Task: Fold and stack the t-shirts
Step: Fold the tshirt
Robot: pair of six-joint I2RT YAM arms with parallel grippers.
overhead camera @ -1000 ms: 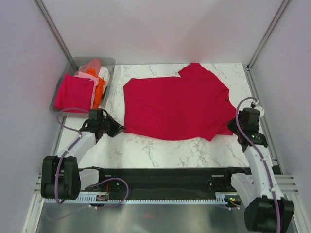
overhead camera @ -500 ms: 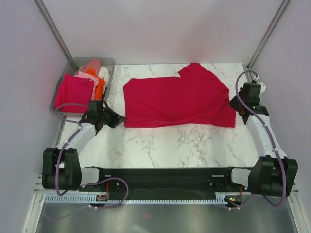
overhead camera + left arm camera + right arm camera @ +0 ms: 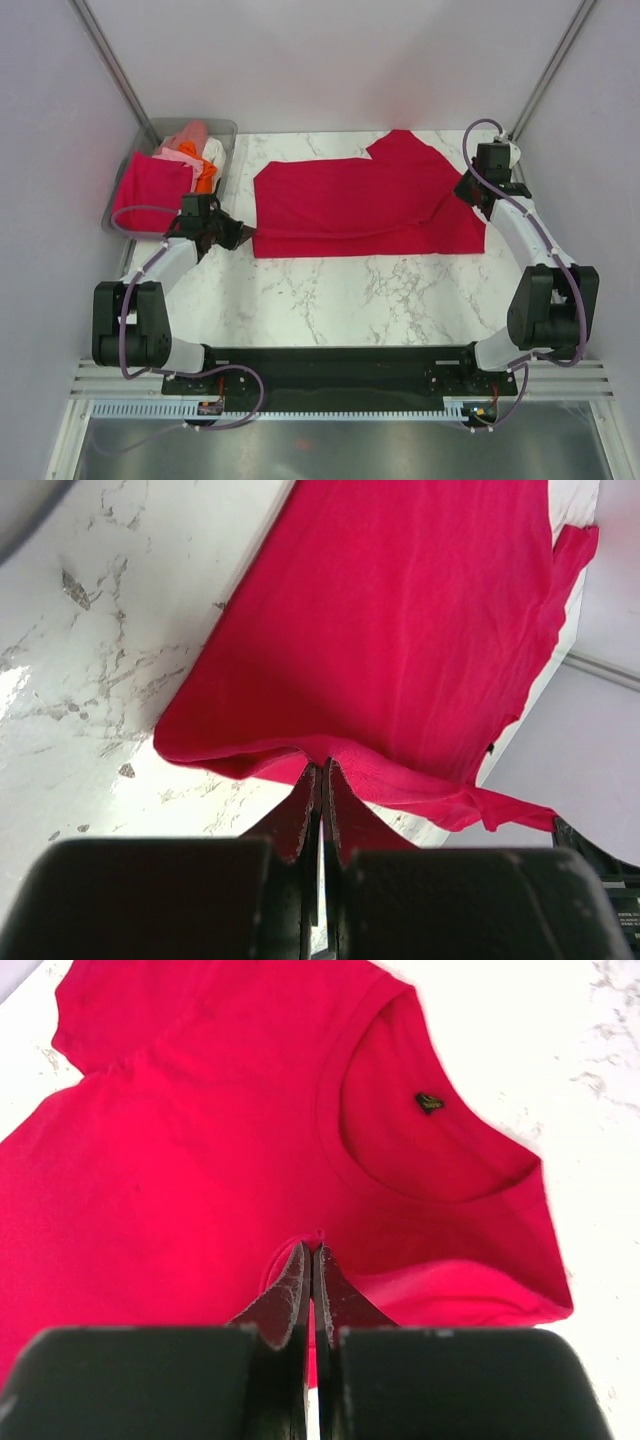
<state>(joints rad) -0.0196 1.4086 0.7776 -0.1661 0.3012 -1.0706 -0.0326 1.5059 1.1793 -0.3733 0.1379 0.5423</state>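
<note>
A crimson red t-shirt (image 3: 350, 195) lies across the back half of the marble table (image 3: 330, 300), its near part doubled over the rest. My left gripper (image 3: 240, 237) is shut on the shirt's left near corner; in the left wrist view the cloth (image 3: 400, 630) hangs pinched at the fingertips (image 3: 322, 770). My right gripper (image 3: 462, 192) is shut on a fold of the shirt (image 3: 180, 1160) just below the collar, its tips (image 3: 312, 1250) closed on a small tuck of cloth. Other t-shirts sit at the back left: magenta-pink (image 3: 150, 190), orange (image 3: 205, 180), pale pink (image 3: 190, 135) and white (image 3: 213, 150).
A clear grey plastic bin (image 3: 228, 128) at the back left holds the other shirts, with the magenta-pink one lying inside its near rim. Metal frame posts (image 3: 110, 60) rise at both back corners, and pale walls close in left and right.
Both grippers have moved away from the near edge toward the back, carrying the red shirt's near edge with them. The shirt now lies as a narrower band.
</note>
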